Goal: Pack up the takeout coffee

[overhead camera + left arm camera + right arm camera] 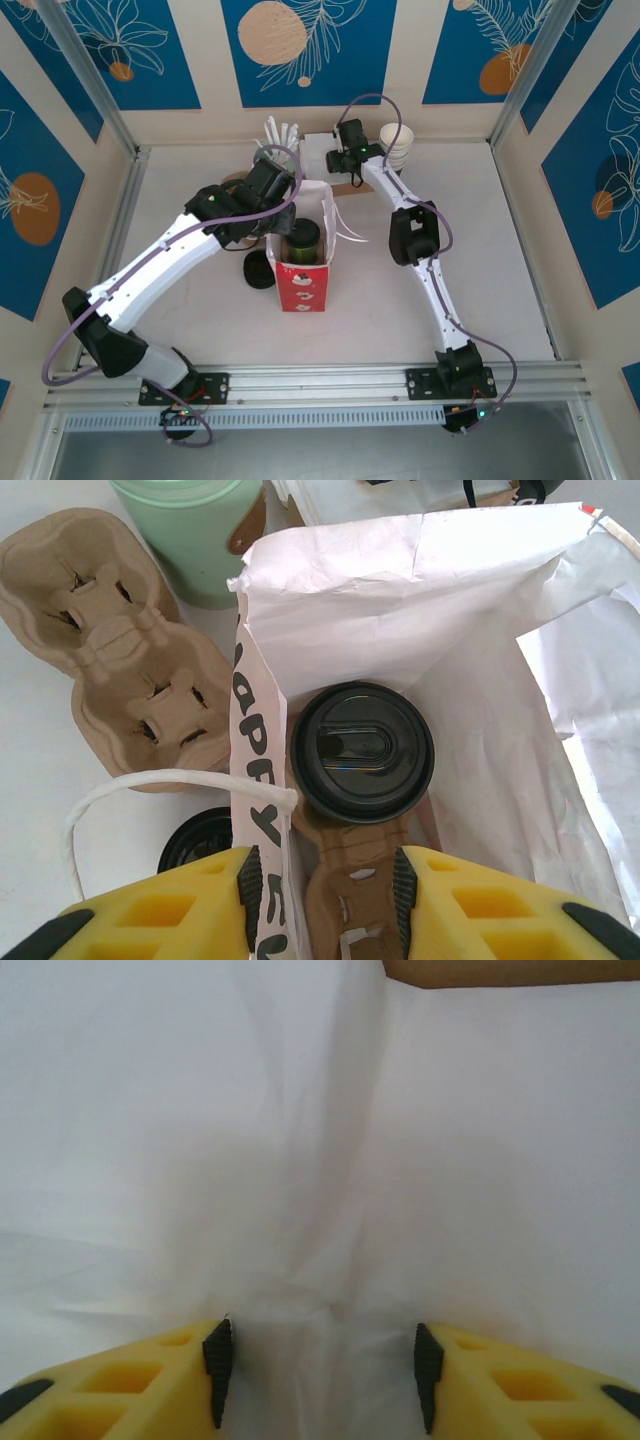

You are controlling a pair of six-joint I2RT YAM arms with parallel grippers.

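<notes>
The takeout coffee [303, 240], an olive-green cup with a black lid [362, 750], sits in a brown cardboard carrier [350, 880] inside the open red paper bag [300, 285], well below the rim. My left gripper [326, 895] is at the bag's back left corner [278, 192], part open above the carrier. The bag's left wall [258, 770] runs beside its left pad. My right gripper [342, 158] is behind the bag. It stands open [320, 1375] over crumpled white paper [320, 1160], which it does not pinch.
A second cardboard carrier [110, 650] and a mint-green cup [190, 530] stand left of and behind the bag. A loose black lid [258, 272] lies at the bag's left. Stacked paper cups [397, 145] stand at the back right. The bag's white handle [150, 785] loops outward.
</notes>
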